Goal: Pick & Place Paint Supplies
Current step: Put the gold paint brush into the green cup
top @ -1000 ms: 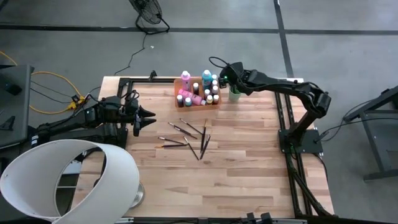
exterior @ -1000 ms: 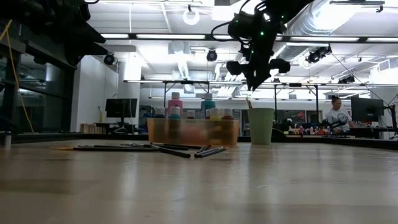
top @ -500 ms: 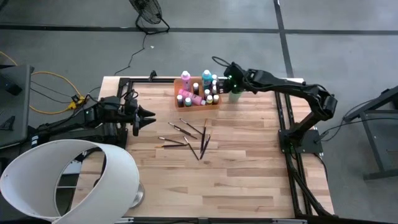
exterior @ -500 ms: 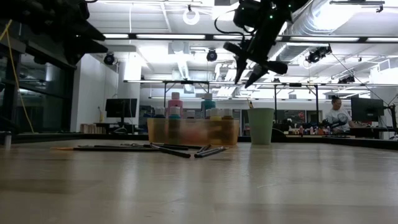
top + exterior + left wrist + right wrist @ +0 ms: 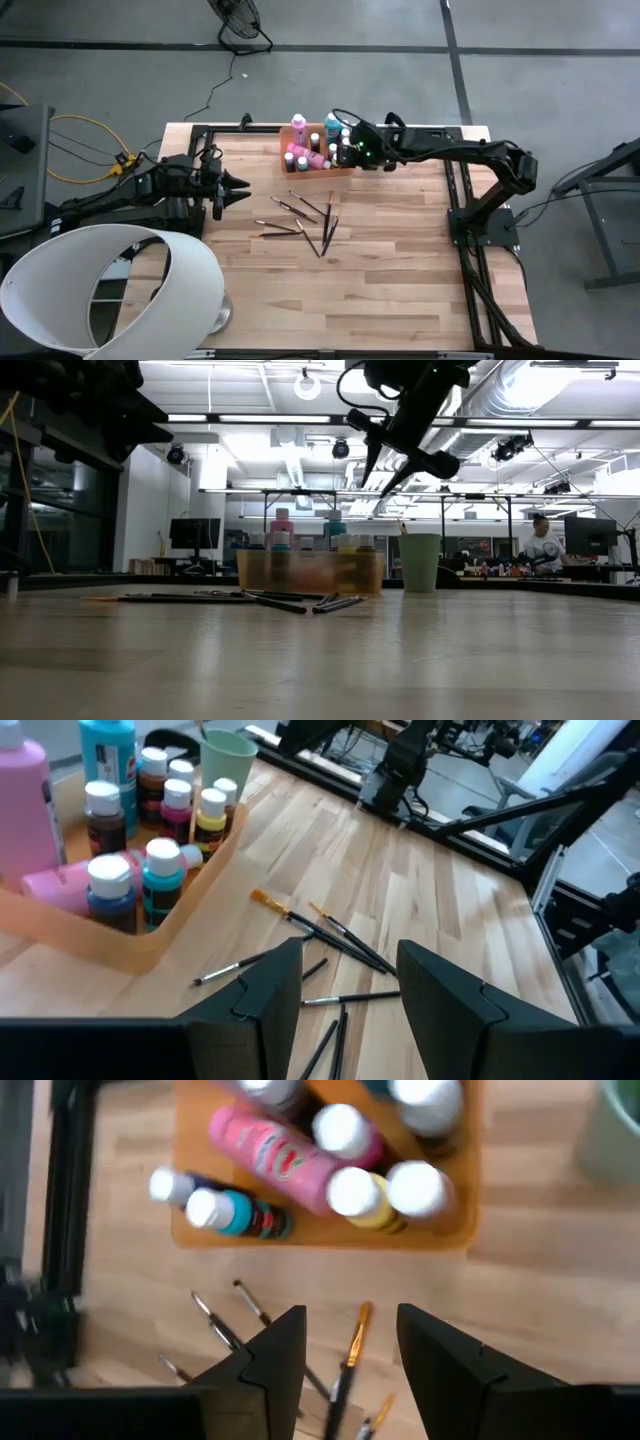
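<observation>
above the orange tray (image 5: pixel 296 160), right gripper (image 5: pixel 345 150) hovers open.

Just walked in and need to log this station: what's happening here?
Two robot arms are sorting paint supplies. The right pincer hangs open and empty above the orange tray of paint bottles, beside the green cup. Several paintbrushes lie loose on the wooden table in front of the tray. The left pincer waits open at the table's left edge, holding nothing.
</observation>
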